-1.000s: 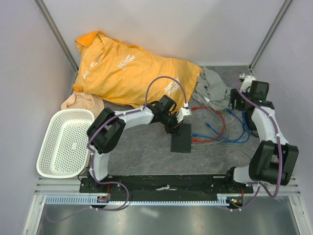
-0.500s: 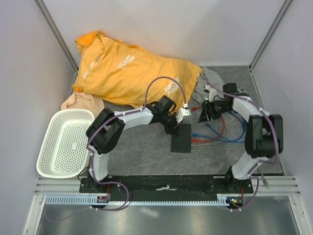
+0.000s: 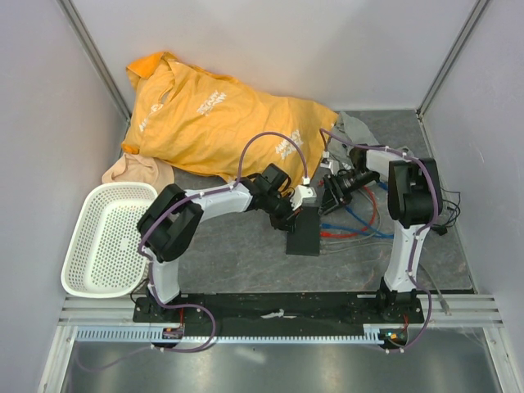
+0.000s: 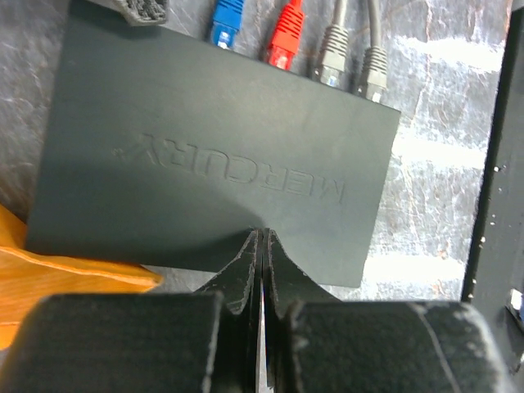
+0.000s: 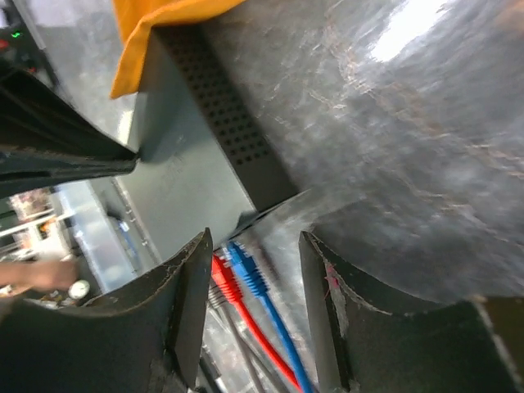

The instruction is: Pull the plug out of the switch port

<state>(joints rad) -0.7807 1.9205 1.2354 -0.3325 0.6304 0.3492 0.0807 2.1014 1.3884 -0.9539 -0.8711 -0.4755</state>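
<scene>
At the left edge of the surface sits a white perforated plastic basket (image 3: pixel 106 237), with a crumpled peach cloth (image 3: pixel 135 170) just behind it. Beyond them sprawls an orange T-shirt (image 3: pixel 213 115) with white lettering too small to read.

Mid-surface lies the flat matte-black rectangular box (image 4: pixel 213 155), its lid embossed with "MERCURY" – upside down as the left wrist camera sees it. The left pincer (image 4: pixel 260 246) is fully closed with nothing between its fingers, and its tips rest at the box's near edge.

Along the opposite edge runs the row of switch ports (image 4: pixel 246 51), all filled: a blue plug (image 4: pixel 225 20), a red plug (image 4: pixel 282 37) and two grey plugs (image 4: pixel 352 61) side by side.

Just right of the box, the right pincer (image 5: pixel 254 237) hangs partly open and holds nothing – the blue and red plugs show in the gap between its fingers. Red and blue cables (image 3: pixel 368 221) trail off rightward, and a grey cloth (image 3: pixel 352 131) lies behind them.
</scene>
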